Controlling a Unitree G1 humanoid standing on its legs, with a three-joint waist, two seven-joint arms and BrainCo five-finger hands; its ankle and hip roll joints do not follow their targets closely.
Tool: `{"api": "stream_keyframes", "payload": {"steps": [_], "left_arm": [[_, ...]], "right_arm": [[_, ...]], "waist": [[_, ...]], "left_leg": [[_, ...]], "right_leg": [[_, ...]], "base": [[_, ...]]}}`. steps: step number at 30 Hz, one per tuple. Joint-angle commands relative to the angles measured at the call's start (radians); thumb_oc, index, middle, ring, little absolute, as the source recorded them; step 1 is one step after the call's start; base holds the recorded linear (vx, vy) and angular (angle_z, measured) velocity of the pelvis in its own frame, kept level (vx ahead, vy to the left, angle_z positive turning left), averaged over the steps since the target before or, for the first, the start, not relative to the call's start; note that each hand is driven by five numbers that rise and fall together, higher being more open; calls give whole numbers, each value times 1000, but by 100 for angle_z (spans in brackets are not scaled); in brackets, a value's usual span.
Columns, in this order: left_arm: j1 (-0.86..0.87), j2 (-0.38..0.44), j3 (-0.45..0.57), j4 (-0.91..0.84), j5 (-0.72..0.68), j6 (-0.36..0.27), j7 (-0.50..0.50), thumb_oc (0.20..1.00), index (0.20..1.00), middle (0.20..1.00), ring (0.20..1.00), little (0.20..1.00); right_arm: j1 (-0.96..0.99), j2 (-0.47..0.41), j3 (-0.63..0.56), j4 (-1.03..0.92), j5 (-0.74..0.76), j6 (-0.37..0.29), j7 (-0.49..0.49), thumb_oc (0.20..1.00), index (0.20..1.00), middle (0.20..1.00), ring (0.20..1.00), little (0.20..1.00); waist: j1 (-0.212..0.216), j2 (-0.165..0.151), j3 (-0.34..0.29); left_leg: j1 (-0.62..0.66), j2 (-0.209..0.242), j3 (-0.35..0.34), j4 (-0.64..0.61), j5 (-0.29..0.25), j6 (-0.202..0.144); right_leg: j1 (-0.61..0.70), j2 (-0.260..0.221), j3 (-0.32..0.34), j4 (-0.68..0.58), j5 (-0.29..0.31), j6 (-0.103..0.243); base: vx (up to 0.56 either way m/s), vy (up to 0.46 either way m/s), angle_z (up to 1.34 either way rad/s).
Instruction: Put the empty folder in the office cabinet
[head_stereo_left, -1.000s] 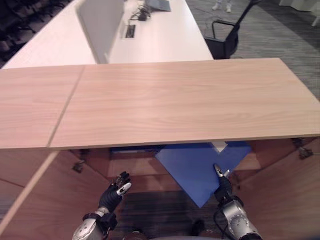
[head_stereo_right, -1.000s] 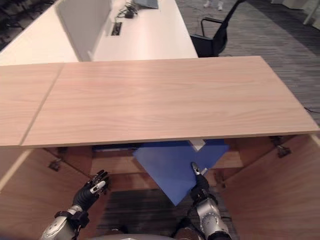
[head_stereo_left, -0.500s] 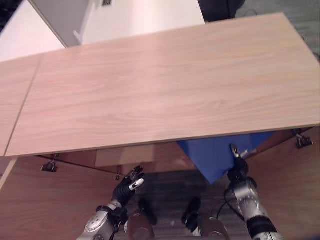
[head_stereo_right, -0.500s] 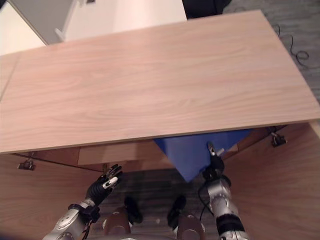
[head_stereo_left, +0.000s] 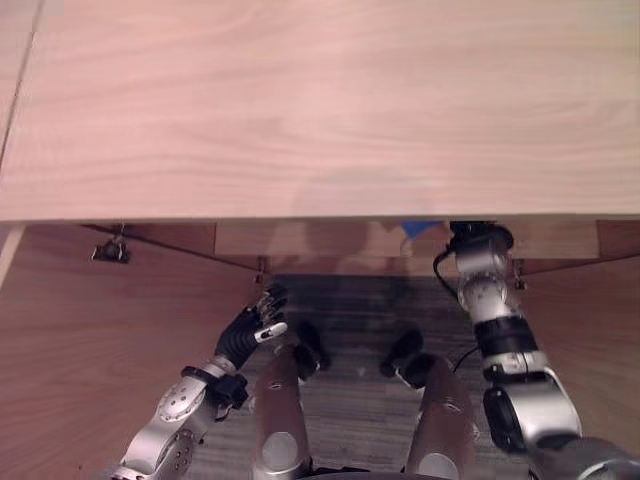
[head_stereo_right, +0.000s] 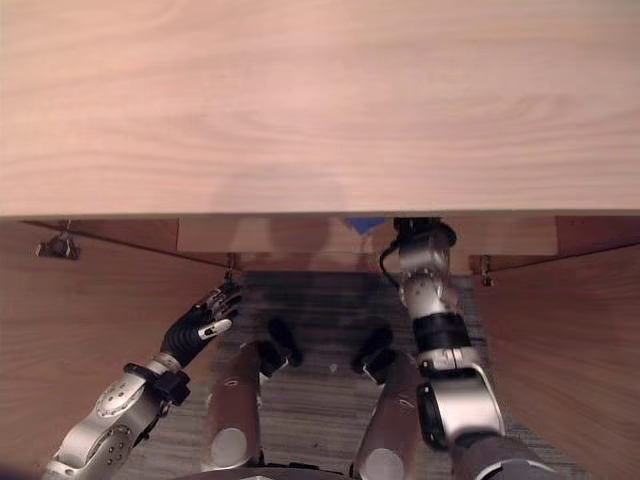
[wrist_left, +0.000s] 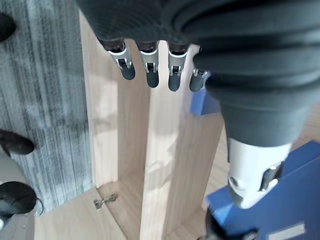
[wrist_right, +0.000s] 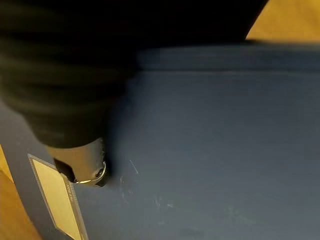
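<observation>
Smooth pale wood-grain cabinet top (head_stereo_left: 320, 100), flat and broad, ending in a straight front edge above both hands. Below it, reddish-brown cabinet doors (head_stereo_left: 70, 330) swung open to either side, small metal hinges (head_stereo_left: 108, 250) at the inner corners. Grey ribbed carpet (head_stereo_left: 350, 330) between the doors.

Left hand (head_stereo_left: 250, 330) low in the open gap before the cabinet, fingers (wrist_left: 147, 70) straight and loosely spread, touching nothing, well clear of the door beside it and of the shelf edge ahead. Past those fingertips in the left wrist view, a level pale wooden shelf board (wrist_left: 160, 165) with narrow bays above and below.

Right hand (wrist_right: 75, 160) reaching forward under the top's front edge, only its wrist cover showing from above. Blue folder (wrist_right: 210, 150) directly against that hand: matte, flat board with fine scratches and a pale rectangular label (wrist_right: 57, 202) near one corner. From the head views just a small blue corner (head_stereo_left: 420, 228) peeking beside the right wrist, the rest tucked under the top, inside the cabinet. Right hand closed on the folder, fingers covered by its own dark ribbed cover.
</observation>
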Motion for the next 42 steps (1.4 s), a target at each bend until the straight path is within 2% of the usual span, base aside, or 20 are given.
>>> {"api": "stream_keyframes", "payload": {"steps": [1,5,8,11,12,17,18,21,28,37,42], "left_arm": [[38,45,-6,-111,-21,-64,14,1000,1000,1000,1000,1000],[6,47,-15,-125,-30,-77,40,1000,1000,1000,1000,1000],[-6,48,-16,-135,-32,-81,54,1000,1000,1000,1000,1000],[-20,41,-26,-141,-41,-86,77,1000,1000,1000,1000,1000],[-30,40,-33,-148,-48,-89,94,1000,1000,1000,1000,1000],[-46,46,-48,-167,-66,-97,122,1000,1000,1000,1000,1000],[-61,46,-74,-171,-74,-94,155,1000,1000,1000,1000,1000],[-87,42,-100,-162,-71,-82,180,1000,1000,1000,1000,1000],[-131,45,-136,-142,-67,-64,207,1000,1000,1000,1000,1000],[-152,74,-150,-156,-78,-64,228,1000,1000,1000,1000,1000],[-167,77,-154,-163,-75,-66,233,1000,1000,1000,1000,1000]], "right_arm": [[-43,-61,-15,-84,-2,-123,10,200,200,200,200,200],[-91,-68,-27,-81,4,-144,-15,200,200,200,200,200],[-113,-58,-36,-81,15,-159,-25,200,200,200,200,200],[-143,-36,-64,-79,44,-198,-52,200,200,200,200,200],[-168,-18,-93,-64,78,-234,-74,200,200,200,200,200],[-221,-2,-134,-23,139,-290,-107,200,200,200,200,200],[-262,19,-177,59,213,-342,-151,200,200,200,200,200],[-288,49,-213,147,291,-374,-192,200,200,200,200,200],[-328,81,-214,262,318,-345,-248,200,200,200,200,200],[-443,-54,-150,434,318,-280,-273,200,200,200,200,200],[-470,-77,-124,475,307,-254,-281,200,200,200,200,200]], "waist": [[14,-1,-52],[24,12,-45],[27,20,-43],[28,29,-40],[31,37,-36],[37,46,-29],[41,50,-27],[38,53,-25],[39,49,-20],[58,43,0],[62,45,9]], "left_leg": [[-41,84,-78,118,-65,-79],[-149,99,-111,226,-111,-61],[-198,110,-129,279,-132,-55],[-243,121,-145,336,-159,-48],[-274,126,-160,381,-181,-41],[-328,134,-181,446,-210,-34],[-368,134,-199,487,-228,-29],[-397,132,-211,520,-240,-23],[-424,128,-220,536,-250,-11],[-478,111,-244,562,-253,0],[-488,110,-245,570,-259,3]], "right_leg": [[66,-44,26,-35,-29,131],[-38,-96,51,82,-75,118],[-82,-116,65,134,-94,111],[-127,-137,81,195,-122,102],[-158,-154,95,237,-139,96],[-206,-174,111,303,-167,89],[-238,-192,125,348,-182,85],[-266,-201,138,385,-193,81],[-299,-209,153,406,-197,77],[-346,-216,167,435,-199,72],[-357,-219,170,442,-197,73]], "base": [[0,0,0],[-38,1,7],[-14,6,6],[0,0,0],[0,0,0],[-7,0,7],[-15,-16,5],[-4,-3,13],[-1,0,0],[-1,-7,2],[0,-2,5]]}}
